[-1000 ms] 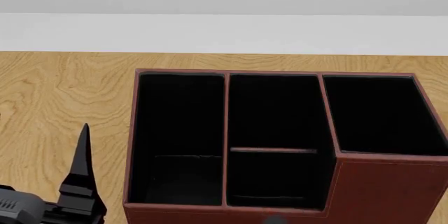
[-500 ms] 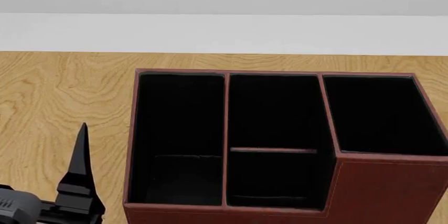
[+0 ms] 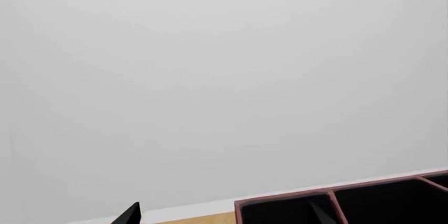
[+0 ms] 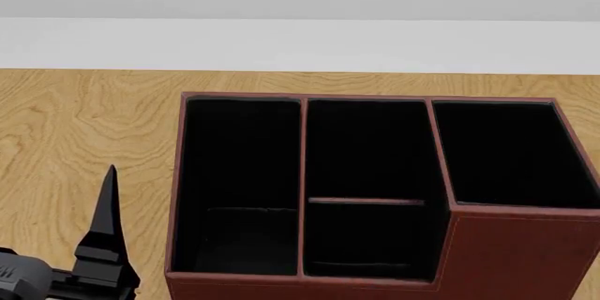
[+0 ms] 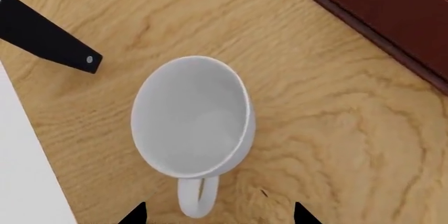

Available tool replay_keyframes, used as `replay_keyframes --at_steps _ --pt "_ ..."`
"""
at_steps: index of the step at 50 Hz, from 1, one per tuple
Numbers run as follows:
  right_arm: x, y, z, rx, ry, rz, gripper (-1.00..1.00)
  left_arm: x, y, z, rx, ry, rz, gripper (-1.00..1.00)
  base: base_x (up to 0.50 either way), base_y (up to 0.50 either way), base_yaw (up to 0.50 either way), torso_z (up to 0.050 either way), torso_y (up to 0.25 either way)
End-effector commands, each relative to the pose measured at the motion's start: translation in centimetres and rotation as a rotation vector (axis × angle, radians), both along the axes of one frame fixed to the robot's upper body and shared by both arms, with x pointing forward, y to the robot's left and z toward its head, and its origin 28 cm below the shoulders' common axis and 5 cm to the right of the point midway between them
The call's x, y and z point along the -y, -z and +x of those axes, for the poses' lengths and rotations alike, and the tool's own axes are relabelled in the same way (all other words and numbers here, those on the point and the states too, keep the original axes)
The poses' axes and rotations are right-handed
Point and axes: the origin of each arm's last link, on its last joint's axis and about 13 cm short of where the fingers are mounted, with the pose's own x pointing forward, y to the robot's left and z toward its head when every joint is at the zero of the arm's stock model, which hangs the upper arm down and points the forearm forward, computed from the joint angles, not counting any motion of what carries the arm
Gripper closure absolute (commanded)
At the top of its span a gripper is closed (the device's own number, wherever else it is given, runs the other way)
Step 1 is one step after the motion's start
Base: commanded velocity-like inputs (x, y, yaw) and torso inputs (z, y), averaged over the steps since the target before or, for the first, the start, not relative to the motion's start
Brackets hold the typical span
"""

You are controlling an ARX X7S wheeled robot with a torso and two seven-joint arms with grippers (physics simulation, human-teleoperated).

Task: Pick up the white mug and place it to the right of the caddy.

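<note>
The white mug (image 5: 192,116) stands upright on the wooden table, seen from above in the right wrist view. Its loop handle (image 5: 196,199) points toward my right gripper (image 5: 218,215). That gripper is open, with one dark fingertip on each side of the handle and touching nothing. A corner of the reddish-brown caddy (image 5: 399,19) shows a short way past the mug. The head view shows the caddy (image 4: 506,244) with its black compartments, and no mug. My left gripper (image 3: 224,220) is open and empty to the left of the caddy, one finger (image 4: 109,205) pointing up.
A black bar (image 5: 42,35) with a small grey dot lies near the mug. A white surface (image 5: 21,171) runs along one side of the mug. Bare wood (image 4: 84,124) lies left of and behind the caddy, up to a white wall (image 4: 300,43).
In the head view my left gripper has drifted slightly left and up. The caddy has not moved.
</note>
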Motion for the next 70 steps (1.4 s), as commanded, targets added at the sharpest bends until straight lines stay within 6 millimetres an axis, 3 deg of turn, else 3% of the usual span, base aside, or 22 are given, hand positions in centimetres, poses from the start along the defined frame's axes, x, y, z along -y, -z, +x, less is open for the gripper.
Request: replay_keyframes --at_steps 1,70 --pt "-0.4 0.9 0.4 -0.036 -0.02 -0.003 -1.0 0.0 0.1 0.0 -0.002 0.003 -0.003 -1.0 0.0 0.0 0.0 0.0 0.0" --pt "-2.5 6.6 2.2 -0.234 -0.102 -0.037 -1.0 -0.7 0.2 -0.4 0.006 0.002 -0.019 -1.0 0.0 0.0 0.0 0.0 0.0"
